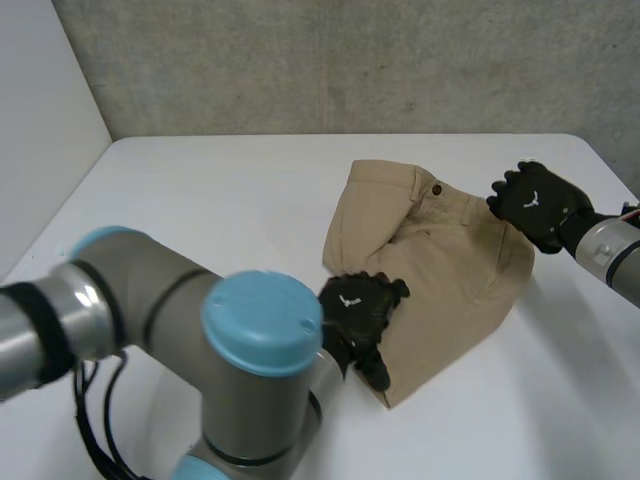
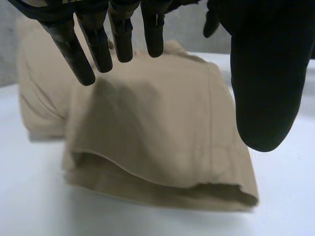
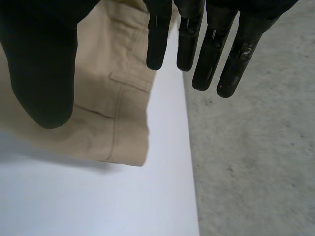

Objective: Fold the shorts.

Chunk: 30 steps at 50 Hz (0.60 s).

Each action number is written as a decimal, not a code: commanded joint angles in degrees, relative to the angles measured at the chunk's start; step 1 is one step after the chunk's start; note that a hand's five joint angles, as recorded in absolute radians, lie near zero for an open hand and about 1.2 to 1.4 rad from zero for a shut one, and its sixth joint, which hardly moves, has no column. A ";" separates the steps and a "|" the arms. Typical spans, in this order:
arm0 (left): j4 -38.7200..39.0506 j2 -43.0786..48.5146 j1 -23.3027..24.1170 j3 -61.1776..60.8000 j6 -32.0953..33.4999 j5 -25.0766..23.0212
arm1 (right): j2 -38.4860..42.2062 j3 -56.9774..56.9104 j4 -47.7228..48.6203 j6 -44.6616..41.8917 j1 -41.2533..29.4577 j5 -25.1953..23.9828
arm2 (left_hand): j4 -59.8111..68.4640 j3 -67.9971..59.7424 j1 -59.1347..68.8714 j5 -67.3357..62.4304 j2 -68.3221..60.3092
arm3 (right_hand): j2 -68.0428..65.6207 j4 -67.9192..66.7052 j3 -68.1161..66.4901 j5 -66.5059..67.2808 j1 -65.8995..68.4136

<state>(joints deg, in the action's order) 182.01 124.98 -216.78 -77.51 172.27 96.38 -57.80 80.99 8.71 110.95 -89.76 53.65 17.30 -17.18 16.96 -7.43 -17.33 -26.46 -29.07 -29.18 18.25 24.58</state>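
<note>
The beige shorts [image 1: 450, 270] lie on the white bench [image 1: 200, 200], a little to the right of its middle. They are not folded yet, the waistband on the far side, and a dark button [image 1: 437, 188] shows there.

My left hand [image 1: 360, 305] is on the near left edge of the shorts. In the left wrist view its fingers [image 2: 98, 44] are straight and spread, and the thumb [image 2: 268, 73] stands well apart from them, so this hand is not clamped on anything. The hem [image 2: 157, 184] of a leg, in layers, lies in front of my fingertips.

My right hand [image 1: 540, 205] is at the far right corner of the shorts, near the waistband. In the right wrist view its fingers [image 3: 216, 49] are also straight and apart from the thumb [image 3: 44, 69], with cloth under the thumb and the palm. I cannot tell if this hand touches the cloth. Beside the bench edge I see the grey floor [image 3: 256, 147].
</note>
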 commanded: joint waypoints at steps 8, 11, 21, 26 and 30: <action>0.71 8.17 0.48 4.91 0.52 0.65 | 14.02 -9.61 5.96 -5.92 2.13 -2.15 | 20.95 -21.07 21.30 -20.82 -20.92 | -13.87 -11.26 -11.15 12.08 15.75; 1.68 8.52 0.39 5.26 0.70 0.74 | 15.87 -11.29 6.94 -5.92 2.13 -2.24 | 29.72 -29.84 30.06 -29.58 -29.69 | -20.43 -17.82 -17.71 18.64 22.31; 6.60 8.97 0.13 5.09 3.95 2.93 | 19.74 -14.37 6.94 -5.05 2.13 -3.38 | 62.70 -62.82 63.04 -62.57 -62.67 | -53.54 -50.93 -50.82 51.75 55.42; 7.92 8.17 -0.31 4.91 6.14 3.20 | 19.22 -14.02 6.76 0.30 1.78 -4.35 | 62.70 -62.82 63.04 -62.57 -62.67 | -53.54 -50.93 -50.82 51.75 55.42; 8.10 6.51 -2.42 4.73 6.59 3.28 | 15.89 -12.62 5.80 9.70 1.25 -3.56 | 62.70 -62.82 63.04 -62.57 -62.67 | -53.54 -50.93 -50.82 51.75 55.42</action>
<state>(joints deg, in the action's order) 189.33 133.53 -216.90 -72.49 177.31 99.45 -38.33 66.67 15.55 108.94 -87.81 49.93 68.31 -67.62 64.97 -56.09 -68.53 -67.14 -68.14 -67.58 55.79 53.69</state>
